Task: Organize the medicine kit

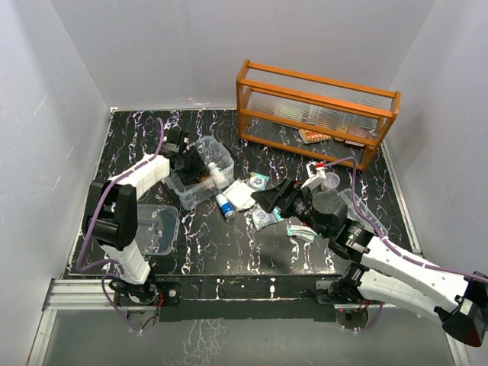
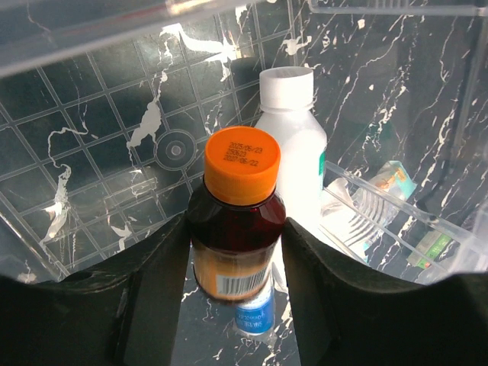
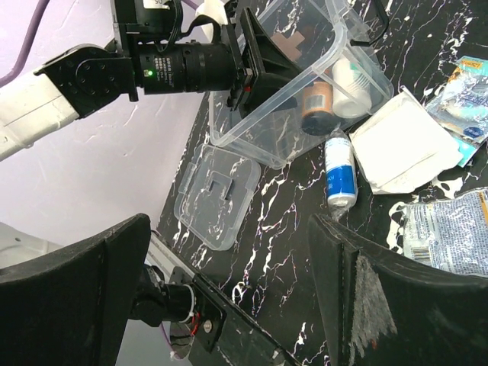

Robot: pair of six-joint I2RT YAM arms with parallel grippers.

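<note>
The medicine kit (image 1: 204,181) is a clear plastic box, open, left of the table's middle. My left gripper (image 1: 192,169) reaches into it and is opening around a brown bottle with an orange cap (image 2: 238,221), between the fingers (image 2: 152,290) beside a white bottle (image 2: 291,145) that is also in the box. The right wrist view shows the kit (image 3: 252,137), the brown bottle (image 3: 314,107) and the white bottle (image 3: 349,84). The kit's clear lid (image 1: 156,229) lies flat at the front left. My right gripper (image 1: 278,200) is open and empty above the table's middle.
A blue-labelled bottle (image 1: 225,205) lies just outside the kit, next to a white flat packet (image 1: 241,195). Several foil and plastic sachets (image 1: 263,219) lie around my right gripper. The orange glass-fronted rack (image 1: 316,110) stands at the back right.
</note>
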